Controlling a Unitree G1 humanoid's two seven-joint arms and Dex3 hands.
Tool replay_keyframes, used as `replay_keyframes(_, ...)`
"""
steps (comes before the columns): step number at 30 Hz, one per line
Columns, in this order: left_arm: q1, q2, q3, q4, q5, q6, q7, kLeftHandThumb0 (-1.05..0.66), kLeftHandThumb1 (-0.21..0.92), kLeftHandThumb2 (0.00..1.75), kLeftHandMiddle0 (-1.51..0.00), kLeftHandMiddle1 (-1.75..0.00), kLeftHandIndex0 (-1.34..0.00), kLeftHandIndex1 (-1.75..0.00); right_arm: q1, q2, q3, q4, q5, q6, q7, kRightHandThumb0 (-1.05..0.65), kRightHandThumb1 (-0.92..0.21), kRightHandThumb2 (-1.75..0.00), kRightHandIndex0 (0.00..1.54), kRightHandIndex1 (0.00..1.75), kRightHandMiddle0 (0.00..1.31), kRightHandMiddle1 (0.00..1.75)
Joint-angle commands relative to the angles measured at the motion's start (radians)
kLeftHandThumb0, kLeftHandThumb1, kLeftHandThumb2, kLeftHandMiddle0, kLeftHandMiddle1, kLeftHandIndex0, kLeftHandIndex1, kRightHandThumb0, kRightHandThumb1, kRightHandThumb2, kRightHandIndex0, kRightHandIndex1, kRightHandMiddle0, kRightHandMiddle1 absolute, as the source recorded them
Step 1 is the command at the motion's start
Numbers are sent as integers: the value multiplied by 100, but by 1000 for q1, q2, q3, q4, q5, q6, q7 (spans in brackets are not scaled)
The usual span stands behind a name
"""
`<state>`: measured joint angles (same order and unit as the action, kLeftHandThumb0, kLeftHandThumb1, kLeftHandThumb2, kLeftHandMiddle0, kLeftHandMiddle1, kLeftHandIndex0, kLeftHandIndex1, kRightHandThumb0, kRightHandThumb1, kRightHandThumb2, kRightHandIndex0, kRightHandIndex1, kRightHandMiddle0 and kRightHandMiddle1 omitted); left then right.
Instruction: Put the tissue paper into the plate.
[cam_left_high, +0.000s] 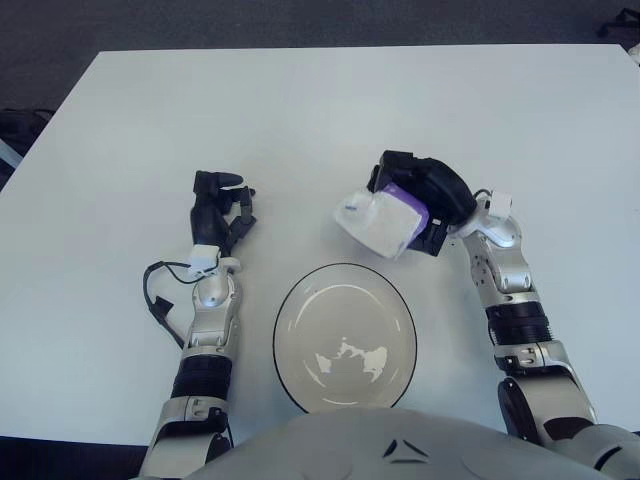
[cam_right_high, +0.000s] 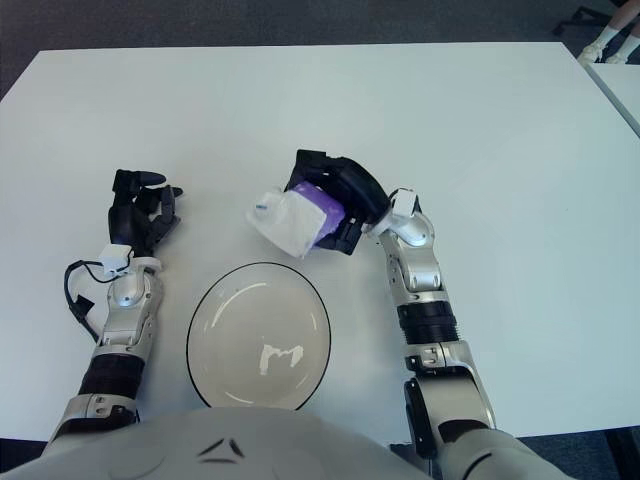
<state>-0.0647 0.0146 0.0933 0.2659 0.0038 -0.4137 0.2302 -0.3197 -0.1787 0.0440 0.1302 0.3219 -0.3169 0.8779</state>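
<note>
The tissue paper pack (cam_left_high: 382, 220) is white with a purple band. My right hand (cam_left_high: 425, 200) is shut on it and holds it just beyond the far right rim of the plate. The pack also shows in the right eye view (cam_right_high: 295, 220). The plate (cam_left_high: 345, 338) is a white round dish with a dark rim, near the table's front edge, and holds nothing. My left hand (cam_left_high: 220, 208) shows to the left of the plate with its fingers relaxed and empty.
The white table (cam_left_high: 320, 110) stretches far beyond the hands. A black cable (cam_left_high: 160, 295) loops beside my left wrist. A dark floor lies past the table's far edge.
</note>
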Motion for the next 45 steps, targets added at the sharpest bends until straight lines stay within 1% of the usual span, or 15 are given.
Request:
replay_keyframes(1, 130, -50, -24, 210, 32, 24, 8, -36, 78, 74, -48, -132, -27, -175, 36, -34, 23, -74, 80, -27, 108, -17, 0, -174, 140, 175, 126, 175)
replay_keyframes(3, 129, -49, -24, 212, 32, 22, 7, -36, 77, 74, -47, -132, -27, -175, 37, -44, 26, -81, 78, -38, 126, -16, -1, -174, 139, 175, 126, 175)
replay_keyframes(5, 129, -48, -25, 213, 33, 20, 6, -36, 77, 74, -47, -132, -27, -175, 41, -63, 35, -92, 57, -56, 146, -16, -1, -174, 139, 175, 126, 175)
replay_keyframes(7, 129, -47, -26, 213, 34, 18, 5, -36, 77, 74, -47, -132, -27, -175, 45, -91, 50, -108, 38, -55, 172, -15, -2, -175, 140, 175, 127, 175)
replay_keyframes(9, 129, -47, -26, 214, 35, 17, 5, -36, 77, 74, -47, -132, -27, -175, 46, -111, 61, -117, 27, -50, 190, -15, -2, -175, 141, 175, 128, 175)
replay_keyframes(16, 127, -46, -26, 214, 37, 20, 8, -37, 76, 76, -48, -135, -28, -175, 62, -222, 113, -204, -45, 17, 227, -14, -3, -175, 145, 175, 131, 175)
replay_keyframes(21, 127, -45, -27, 216, 40, 14, 8, -37, 75, 77, -48, -135, -29, -175, 58, -257, 149, -223, -71, 21, 242, -14, -4, -175, 145, 175, 131, 175)
replay_keyframes(22, 126, -45, -27, 217, 41, 13, 8, -37, 75, 77, -48, -135, -29, -175, 58, -260, 156, -225, -79, 15, 239, -14, -4, -175, 145, 175, 130, 175)
replay_keyframes(25, 124, -44, -27, 219, 42, 13, 9, -37, 73, 79, -48, -137, -30, -175, 67, -251, 187, -220, -119, -42, 225, -14, -5, -175, 145, 175, 128, 175)
replay_keyframes(30, 123, -44, -27, 218, 40, 17, 6, -37, 73, 80, -48, -138, -30, -175, 77, -244, 212, -211, -116, -101, 226, -14, -5, -175, 143, 175, 126, 175)
replay_keyframes(33, 123, -45, -26, 217, 36, 20, 4, -37, 74, 78, -48, -138, -29, -175, 96, -234, 225, -211, -126, -156, 209, -15, -5, -174, 142, 175, 124, 175)
replay_keyframes(35, 121, -45, -25, 218, 35, 21, 3, -37, 76, 76, -48, -138, -28, -175, 99, -234, 232, -208, -129, -172, 201, -15, -5, -174, 141, 175, 123, 175)
replay_keyframes(39, 123, -44, -27, 217, 41, 13, 7, -36, 79, 72, -48, -137, -26, -175, 101, -201, 263, -194, -160, -275, 166, -16, -6, -172, 140, 175, 121, 175)
replay_keyframes(43, 123, -44, -28, 218, 37, 6, 1, -36, 80, 71, -47, -136, -26, -175, 97, -179, 285, -180, -191, -332, 130, -17, -7, -170, 140, 175, 120, 175)
replay_keyframes(45, 123, -45, -28, 217, 33, 8, -4, -36, 80, 71, -47, -135, -26, -175, 96, -173, 293, -179, -205, -347, 112, -16, -7, -169, 139, 175, 119, 175)
